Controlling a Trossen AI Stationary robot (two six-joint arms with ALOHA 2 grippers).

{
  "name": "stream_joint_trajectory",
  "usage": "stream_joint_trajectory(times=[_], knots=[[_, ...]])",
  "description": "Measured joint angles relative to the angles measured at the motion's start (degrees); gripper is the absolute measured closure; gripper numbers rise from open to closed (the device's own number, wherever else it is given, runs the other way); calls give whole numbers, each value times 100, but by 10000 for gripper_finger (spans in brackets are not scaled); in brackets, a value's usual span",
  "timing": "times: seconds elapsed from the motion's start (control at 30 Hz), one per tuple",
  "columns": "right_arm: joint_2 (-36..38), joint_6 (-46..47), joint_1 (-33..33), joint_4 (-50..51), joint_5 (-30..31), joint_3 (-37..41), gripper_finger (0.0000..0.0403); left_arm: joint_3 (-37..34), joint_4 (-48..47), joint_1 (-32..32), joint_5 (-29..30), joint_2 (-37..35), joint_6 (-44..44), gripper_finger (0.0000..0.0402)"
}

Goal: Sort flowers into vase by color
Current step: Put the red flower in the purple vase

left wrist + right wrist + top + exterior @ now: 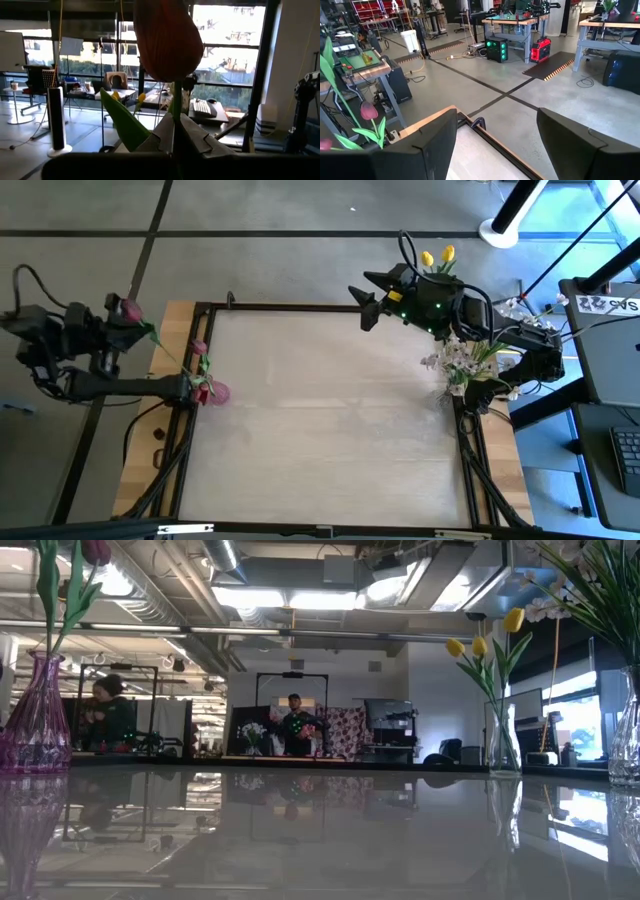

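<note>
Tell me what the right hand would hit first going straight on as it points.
Probably nothing near: the open right hand aims over the table's back rail toward the floor. If it dips, the rail comes first.

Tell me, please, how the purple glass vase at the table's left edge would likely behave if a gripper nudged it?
The purple vase looks apt to tip: its neck is narrow and tall stems with a dark red tulip rise well above it. Being glass, it is probably fragile and smooth, so it may slide on the glossy table. It stands near the edge, so a push outward seems risky.
</note>
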State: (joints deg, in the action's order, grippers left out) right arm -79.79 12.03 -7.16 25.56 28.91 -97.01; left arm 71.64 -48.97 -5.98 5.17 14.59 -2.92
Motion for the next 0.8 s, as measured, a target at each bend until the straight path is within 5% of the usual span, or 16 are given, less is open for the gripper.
stream_joint_trajectory(times=[0.3, 0.8], knots=[[0, 148, 0, 0, 1, 0, 130, -1471, 589, 0, 289, -766, 84, 401], [1, 293, 0, 37, -106, 0, 130, -2320, 584, 0, 301, -1260, -168, 401]])
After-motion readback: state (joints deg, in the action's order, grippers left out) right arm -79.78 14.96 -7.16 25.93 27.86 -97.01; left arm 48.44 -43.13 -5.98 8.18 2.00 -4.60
